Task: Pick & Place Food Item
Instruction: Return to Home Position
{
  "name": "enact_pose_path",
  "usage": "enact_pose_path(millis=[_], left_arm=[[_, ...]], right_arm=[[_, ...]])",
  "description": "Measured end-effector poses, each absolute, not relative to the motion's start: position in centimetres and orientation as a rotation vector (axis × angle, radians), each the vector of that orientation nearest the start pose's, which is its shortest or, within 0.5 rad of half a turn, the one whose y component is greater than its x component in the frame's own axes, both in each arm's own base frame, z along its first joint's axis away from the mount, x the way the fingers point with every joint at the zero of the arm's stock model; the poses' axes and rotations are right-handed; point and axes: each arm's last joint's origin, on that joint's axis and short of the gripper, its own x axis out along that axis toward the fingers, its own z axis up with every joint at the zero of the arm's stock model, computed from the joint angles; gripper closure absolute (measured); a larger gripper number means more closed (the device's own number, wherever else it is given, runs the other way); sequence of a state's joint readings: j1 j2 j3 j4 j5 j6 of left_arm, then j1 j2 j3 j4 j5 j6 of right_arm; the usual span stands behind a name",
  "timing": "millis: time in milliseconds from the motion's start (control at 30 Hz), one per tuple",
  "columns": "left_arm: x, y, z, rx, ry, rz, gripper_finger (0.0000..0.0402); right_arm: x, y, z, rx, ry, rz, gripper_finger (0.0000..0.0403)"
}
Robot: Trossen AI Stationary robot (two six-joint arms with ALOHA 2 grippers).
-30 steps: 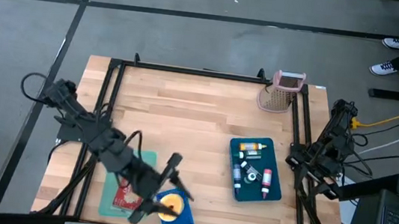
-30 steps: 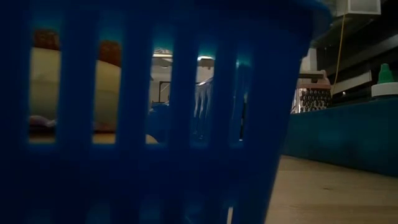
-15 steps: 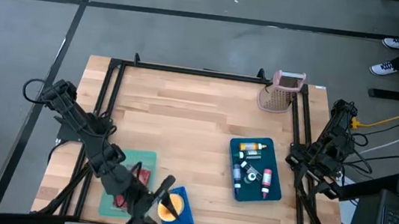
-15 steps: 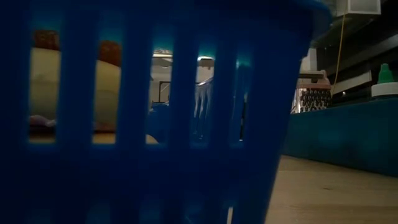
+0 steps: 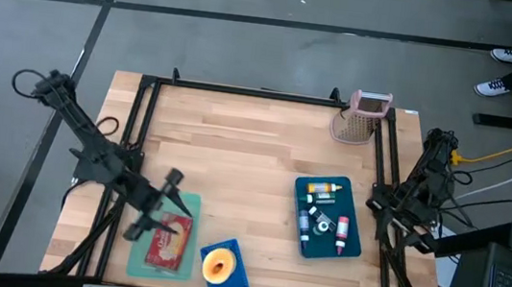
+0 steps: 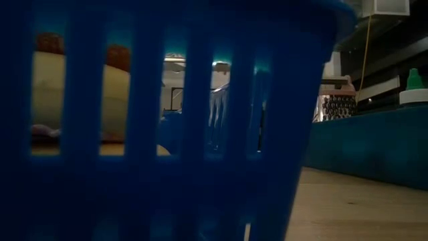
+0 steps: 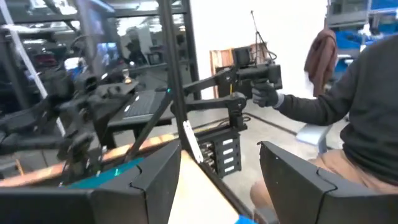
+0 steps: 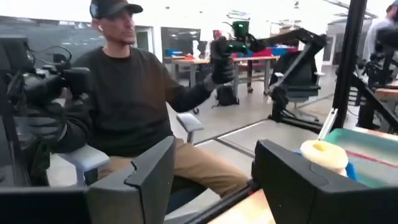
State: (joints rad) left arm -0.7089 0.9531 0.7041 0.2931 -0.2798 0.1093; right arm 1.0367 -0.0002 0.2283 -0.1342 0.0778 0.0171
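**A:** Entry one, low view?
**B:** Blue slatted basket blocks most of it. The room shows only in slivers between the slats and to the right of the basket.
**A:** Entry two, dark blue bin?
**B:** From above, the bottles are too small for labels to be read. From table height its wall hides everything inside but one green cap.
**A:** Entry three, left wrist view?
**B:** Blurred. Dark shapes smeared, but not beyond naming. Person cut off at the edge.

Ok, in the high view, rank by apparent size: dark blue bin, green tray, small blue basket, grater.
1. green tray and dark blue bin: alike, so unranked.
2. small blue basket and grater: smaller, also near equal.
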Motion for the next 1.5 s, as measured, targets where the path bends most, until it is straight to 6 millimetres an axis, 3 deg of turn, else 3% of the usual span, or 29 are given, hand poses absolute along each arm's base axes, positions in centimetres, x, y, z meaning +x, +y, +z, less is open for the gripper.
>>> enact_pose_path(millis=[133, 300, 700, 900, 1100, 1267, 1500], left_arm=[[13.5, -11.2, 28.8, 0.05, -0.096, -0.386, 0.0187], [10.9, -9.7, 24.7, 0.033, -0.103, -0.333, 0.0187], [8.8, -8.5, 17.7, 0.009, -0.081, -0.369, 0.0187], [8.8, -8.6, 17.0, 0.018, -0.023, -0.352, 0.0187], [8.9, -8.4, 16.6, 0.048, 0.011, -0.281, 0.0187], [9.0, -8.0, 16.0, 0.066, 0.059, -0.148, 0.0187], [8.9, -7.7, 14.7, 0.046, 0.161, -0.068, 0.0187]], right_arm=[[4.1, 6.5, 22.6, 0.052, -0.078, 0.955, 0.0186], [4.2, 6.5, 22.6, 0.066, -0.068, 0.939, 0.0186], [5.0, 7.6, 19.5, 0.105, -0.071, 0.903, 0.0186], [5.3, 8.0, 17.5, 0.104, -0.047, 0.884, 0.0186], [5.2, 8.1, 17.2, 0.131, 0.011, 0.914, 0.0186], [4.9, 8.3, 17.1, 0.108, 0.021, 1.047, 0.0186], [5.0, 8.4, 16.9, 0.08, 0.025, 1.037, 0.0186]])
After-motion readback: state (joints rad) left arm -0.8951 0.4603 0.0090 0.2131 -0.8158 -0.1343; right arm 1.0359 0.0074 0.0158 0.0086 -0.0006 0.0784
